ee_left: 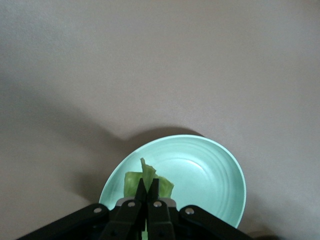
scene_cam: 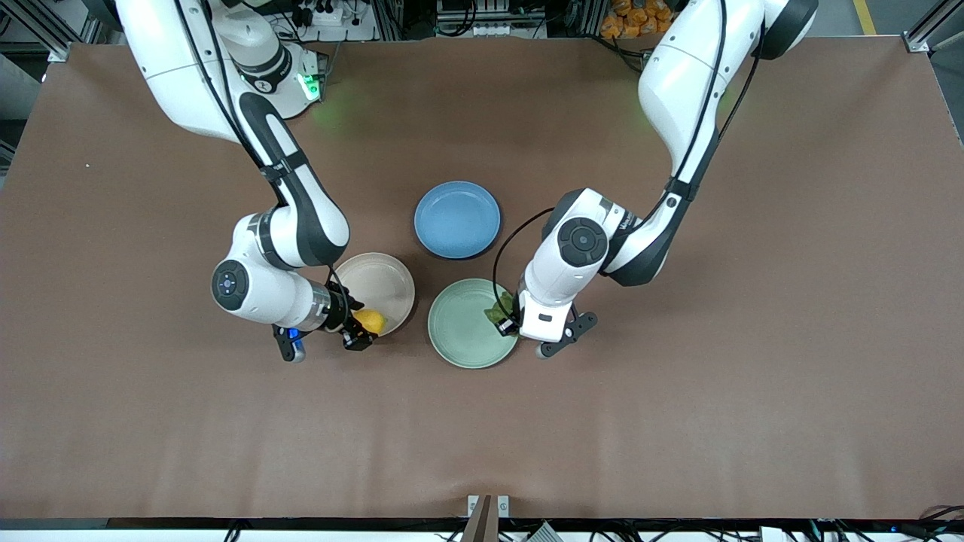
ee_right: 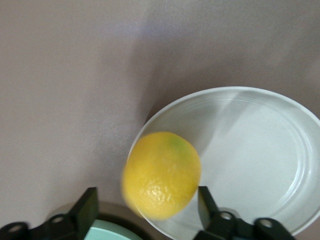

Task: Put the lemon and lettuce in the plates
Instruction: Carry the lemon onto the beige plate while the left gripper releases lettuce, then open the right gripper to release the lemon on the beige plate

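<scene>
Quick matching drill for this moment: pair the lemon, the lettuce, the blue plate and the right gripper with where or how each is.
1. small oval yellow lemon
2. ruffled green lettuce
3. round blue plate
4. right gripper

A. pinched by the shut left gripper over the mint green plate
B. bare
C. over the beige plate's rim
D. open

Pairs: 1-C, 2-A, 3-B, 4-D

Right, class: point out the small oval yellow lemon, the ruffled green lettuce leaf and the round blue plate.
small oval yellow lemon (ee_right: pixel 161 175), right wrist view, middle of its rind.
ruffled green lettuce leaf (ee_left: pixel 134 181), left wrist view, leaf surface.
round blue plate (scene_cam: pixel 457 219), front view, bare centre.
</scene>
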